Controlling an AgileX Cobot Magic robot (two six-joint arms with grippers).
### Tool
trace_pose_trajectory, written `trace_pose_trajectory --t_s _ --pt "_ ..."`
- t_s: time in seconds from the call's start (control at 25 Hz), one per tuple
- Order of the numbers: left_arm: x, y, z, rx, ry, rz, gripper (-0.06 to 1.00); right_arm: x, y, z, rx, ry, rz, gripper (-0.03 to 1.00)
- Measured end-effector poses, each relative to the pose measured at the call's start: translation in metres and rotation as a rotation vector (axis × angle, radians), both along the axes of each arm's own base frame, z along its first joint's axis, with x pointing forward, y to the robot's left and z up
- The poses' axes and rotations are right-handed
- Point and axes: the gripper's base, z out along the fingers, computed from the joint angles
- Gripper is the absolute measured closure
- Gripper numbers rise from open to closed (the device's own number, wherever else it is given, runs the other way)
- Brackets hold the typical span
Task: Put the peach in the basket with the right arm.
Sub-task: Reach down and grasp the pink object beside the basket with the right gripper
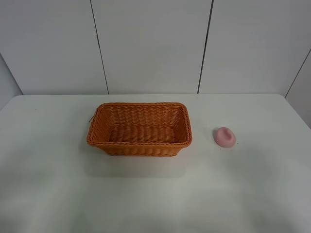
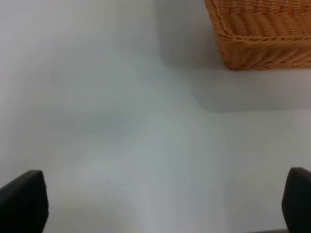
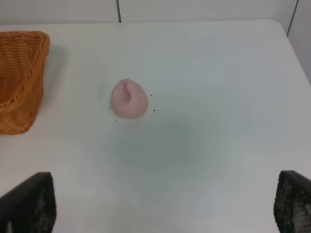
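Wide apart stand the two black fingers of my right gripper, one at each side of the wrist view. They hold nothing and touch nothing. Ahead of that open gap, well clear of both fingertips, lies the small pale pink rounded peach. It rests on the white tabletop with a shallow dimple on its upper side and a few tiny dark specks on the surface around it. Off to one side of the peach I see a rounded corner of the rectangular orange-brown woven wicker basket, apart from the peach with white table between them.

My left gripper is spread even wider, its black fingers at the two sides of its own view, gripping nothing. A corner of the basket sits further out from it, casting a soft shadow.

From the high camera, the basket stands upright about midway between the left and right edges of the tabletop, closer to the far edge than the near one. One long side faces the near edge, and most of its woven floor is in plain sight. The peach sits outside it, between the basket's right-hand short wall and the right edge of the tabletop, nearer the basket. Behind the far edge rise pale wall panels with dark seams.
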Motion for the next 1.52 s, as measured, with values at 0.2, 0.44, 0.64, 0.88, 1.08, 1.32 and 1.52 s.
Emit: trace_pose_trajectory --t_s 0.2,0.44,0.64,0.88,1.08,1.32,1.52 --pt "0.000 0.000 0.000 0.000 0.000 0.000 -0.04 0.000 0.000 0.000 0.000 0.000 0.000 0.27" --pt "0.000 0.000 0.000 0.000 0.000 0.000 -0.04 0.002 0.000 0.002 0.001 0.007 0.000 0.27" --pt "0.000 0.000 0.000 0.000 0.000 0.000 -0.04 0.034 0.001 0.024 0.011 0.114 0.000 0.27" --pt "0.000 0.000 0.000 0.000 0.000 0.000 -0.04 0.110 0.004 0.053 0.025 0.335 0.005 0.27" --pt "0.000 0.000 0.000 0.000 0.000 0.000 -0.04 0.191 0.009 0.051 0.059 0.573 0.014 0.27" --pt "0.000 0.000 0.000 0.000 0.000 0.000 -0.04 0.281 0.011 0.031 0.037 0.777 0.049 0.27" --pt "0.000 0.000 0.000 0.000 0.000 0.000 -0.04 0.342 0.012 0.003 0.021 0.897 0.068 0.27"
